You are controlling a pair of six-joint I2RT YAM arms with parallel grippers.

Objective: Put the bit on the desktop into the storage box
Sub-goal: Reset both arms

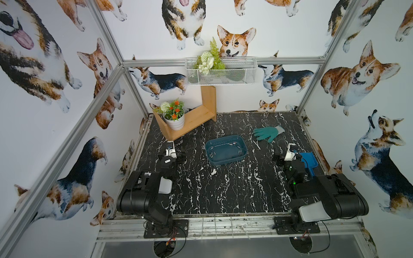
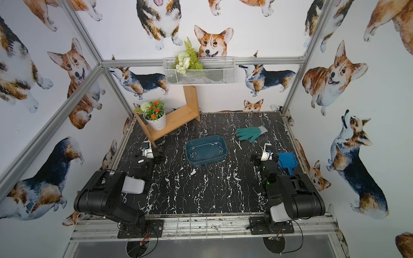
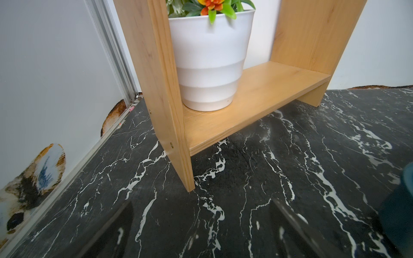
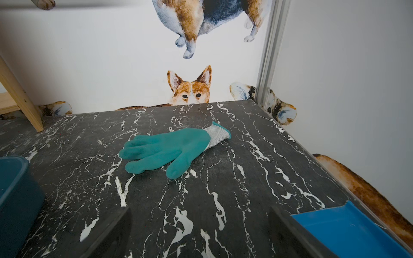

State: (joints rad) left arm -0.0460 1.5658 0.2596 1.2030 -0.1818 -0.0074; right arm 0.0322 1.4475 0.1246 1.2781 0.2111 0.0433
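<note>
Storage box [image 1: 228, 161] stands mid-desktop [image 1: 223, 192], between the two arms. The bit is too small to make out in any view. Left gripper [image 3: 201, 234] is low over the desktop, facing the wooden shelf [image 3: 257, 105], jaws wide, holding nothing. Right gripper [image 4: 196, 236] is likewise wide and empty, facing the green glove [image 4: 169, 149], with the blue dustpan [image 4: 348, 230] just beside it.

Left claw [image 3: 201, 207] and right claw [image 4: 200, 210] hang low, jaws spread wide, both empty.
</note>
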